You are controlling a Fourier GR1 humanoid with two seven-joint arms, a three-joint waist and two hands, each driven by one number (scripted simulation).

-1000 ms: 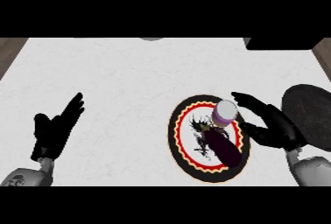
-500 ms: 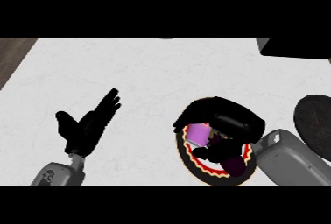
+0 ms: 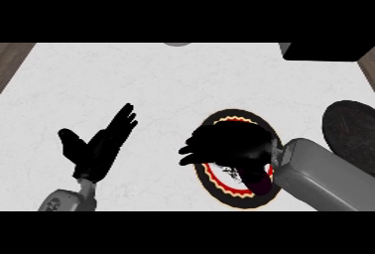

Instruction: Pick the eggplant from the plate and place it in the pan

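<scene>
While the left robot hand [image 3: 99, 146] rests flat with straight fingers over the white desk [image 3: 183, 79] at the view's left, the right robot hand [image 3: 223, 146] lies over the round black plate with red and cream rim [image 3: 219, 186]. Its fingers curl down, apparently round the purple cup, while the end of the dark purple eggplant [image 3: 261, 184] shows on the plate beneath the palm. The dark round pan [image 3: 351, 131] sits at the right edge, apart from the plate.
</scene>
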